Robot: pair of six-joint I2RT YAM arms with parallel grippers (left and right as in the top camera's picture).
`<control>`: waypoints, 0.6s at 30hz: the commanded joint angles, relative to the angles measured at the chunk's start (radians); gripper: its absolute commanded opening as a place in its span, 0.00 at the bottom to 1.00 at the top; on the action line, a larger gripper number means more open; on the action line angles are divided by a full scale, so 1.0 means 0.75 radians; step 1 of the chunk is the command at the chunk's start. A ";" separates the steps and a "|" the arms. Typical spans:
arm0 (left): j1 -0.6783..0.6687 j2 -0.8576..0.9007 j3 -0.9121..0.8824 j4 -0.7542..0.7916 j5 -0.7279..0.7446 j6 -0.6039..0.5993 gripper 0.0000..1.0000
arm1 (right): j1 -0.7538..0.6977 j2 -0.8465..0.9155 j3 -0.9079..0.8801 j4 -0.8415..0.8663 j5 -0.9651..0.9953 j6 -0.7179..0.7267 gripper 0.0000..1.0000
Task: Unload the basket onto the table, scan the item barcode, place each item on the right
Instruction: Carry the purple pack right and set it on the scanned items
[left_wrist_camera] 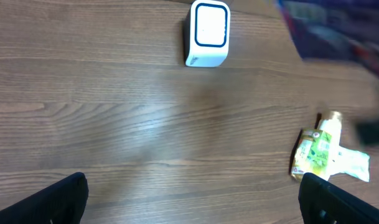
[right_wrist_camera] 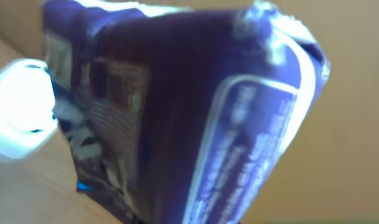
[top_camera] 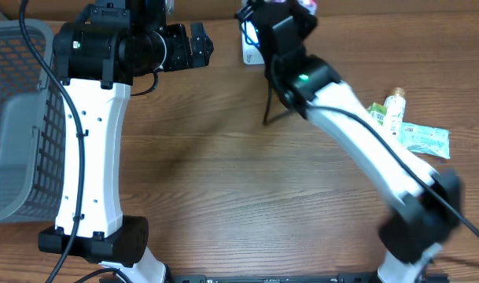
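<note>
1. Reaching to the far edge of the worktop [top_camera: 223,173], the right gripper [top_camera: 277,17] is seen clenched on a dark purple packet [right_wrist_camera: 177,118], the item likely just scanned.
2. The packet is held up off the worktop, just beside a small white scanner [left_wrist_camera: 208,34]. In the right wrist view, the scanner's bright body is seen at the left, close against the packet's printed side.
3. The packet is judged to have been held up so that its barcode could be read by the scanner's window. The barcode itself cannot be made out, as the print is blurred.
4. The left gripper [left_wrist_camera: 192,183] is released, its jaws set wide apart with nothing between them. It is held over bare wood to the left of the scanner and apart from it, probably so that the reading zone is kept free.
5. A small green packet, a white bottle and a pale sachet [top_camera: 425,140] are laid close together on the right of the worktop, likely already scanned.
6. A grey basket [top_camera: 11,118] is placed at the left edge.
7. The step in hand is judged to be the carrying of the packet away to be set down.
</note>
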 commanded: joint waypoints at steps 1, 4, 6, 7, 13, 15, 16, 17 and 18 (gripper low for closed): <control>-0.008 0.006 -0.002 0.005 0.003 0.016 1.00 | 0.007 -0.120 0.016 -0.281 -0.251 0.673 0.04; -0.008 0.006 -0.002 0.005 0.003 0.016 1.00 | -0.075 -0.146 0.016 -0.569 -0.667 0.944 0.04; -0.008 0.006 -0.002 0.005 0.003 0.016 1.00 | -0.197 -0.131 -0.012 -0.729 -1.003 1.106 0.04; -0.008 0.006 -0.002 0.005 0.003 0.016 1.00 | -0.236 -0.123 -0.026 -0.762 -1.078 1.152 0.04; -0.008 0.006 -0.002 0.005 0.003 0.016 1.00 | -0.474 -0.099 -0.218 -0.865 -1.202 1.248 0.04; -0.008 0.006 -0.002 0.005 0.003 0.016 1.00 | -0.538 -0.099 -0.289 -0.864 -1.198 1.248 0.04; -0.008 0.006 -0.002 0.005 0.003 0.016 1.00 | -0.571 -0.099 -0.331 -0.858 -1.192 1.247 0.04; -0.008 0.006 -0.002 0.005 0.003 0.016 1.00 | -0.599 -0.099 -0.363 -0.855 -1.182 1.248 0.04; -0.008 0.006 -0.002 0.005 0.003 0.016 1.00 | -0.633 -0.099 -0.398 -0.852 -1.173 1.247 0.04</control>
